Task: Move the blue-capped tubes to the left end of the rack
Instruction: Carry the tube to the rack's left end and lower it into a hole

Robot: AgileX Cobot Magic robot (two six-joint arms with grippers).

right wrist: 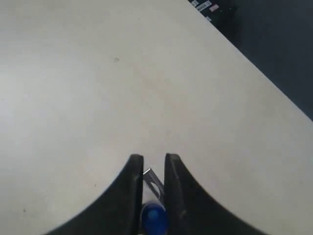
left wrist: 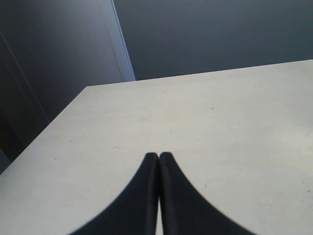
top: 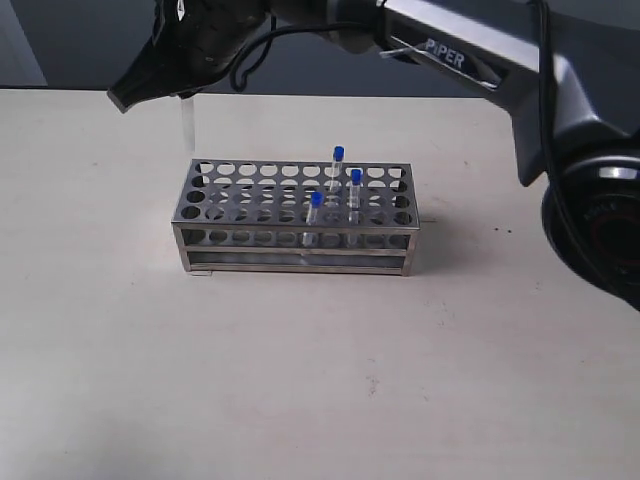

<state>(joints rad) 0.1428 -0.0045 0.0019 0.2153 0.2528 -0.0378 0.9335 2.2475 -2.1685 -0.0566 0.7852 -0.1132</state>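
Note:
The steel rack [top: 296, 215] stands mid-table. Three blue-capped tubes stand in its right half: one at the back [top: 338, 168], one further right [top: 355, 190], one nearer the front [top: 315, 210]. My right arm reaches across to the left. Its gripper [top: 140, 92] is shut on a fourth tube [top: 186, 125], which hangs upright just above the rack's far left corner. In the right wrist view the blue cap [right wrist: 154, 218] sits between the fingers of the gripper [right wrist: 153, 159], with a corner of the rack [right wrist: 152, 178] below. My left gripper [left wrist: 159, 155] is shut and empty over bare table.
The pale table [top: 300, 380] surrounds the rack on all sides. A dark wall lies behind the table's far edge. The right arm's elbow [top: 595, 215] sits at the right edge.

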